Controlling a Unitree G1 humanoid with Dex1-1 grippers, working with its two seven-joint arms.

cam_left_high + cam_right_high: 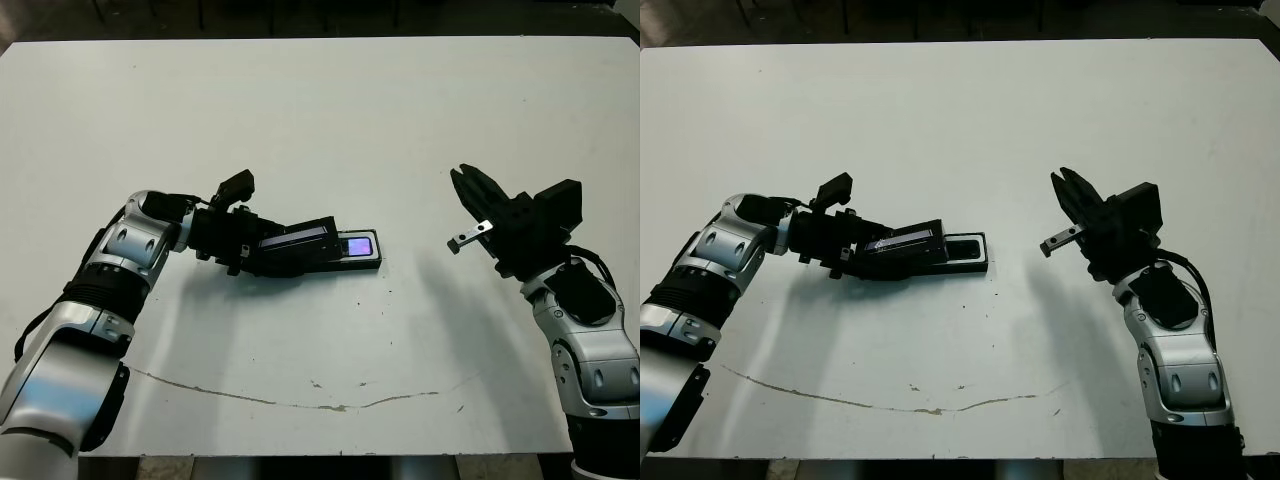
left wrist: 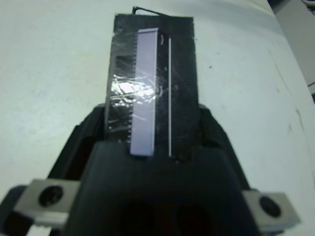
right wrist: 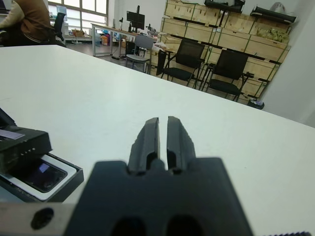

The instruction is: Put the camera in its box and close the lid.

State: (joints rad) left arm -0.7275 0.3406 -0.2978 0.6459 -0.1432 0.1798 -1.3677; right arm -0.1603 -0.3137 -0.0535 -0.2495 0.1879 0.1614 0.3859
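Your left hand (image 1: 262, 250) was pinching the lid (image 1: 295, 245), its fingers gripping the lid's near end as the left wrist view showed. The lid sat tilted over the box (image 1: 352, 262), covering the end of the box nearest that hand and leaving the other end uncovered. In that uncovered end you could see the camera (image 1: 357, 245) lying inside, its glossy face catching a blue-purple sheen against the white lining. The box rested near the middle of the white surface (image 1: 320, 110), a little toward the left edge and well clear of the front and back edges.

Your right hand (image 1: 472, 190) hovered above the surface toward the right edge, well apart from the box, with its fingers (image 3: 150, 135) pressed almost together around a thin slit and gripping nothing.
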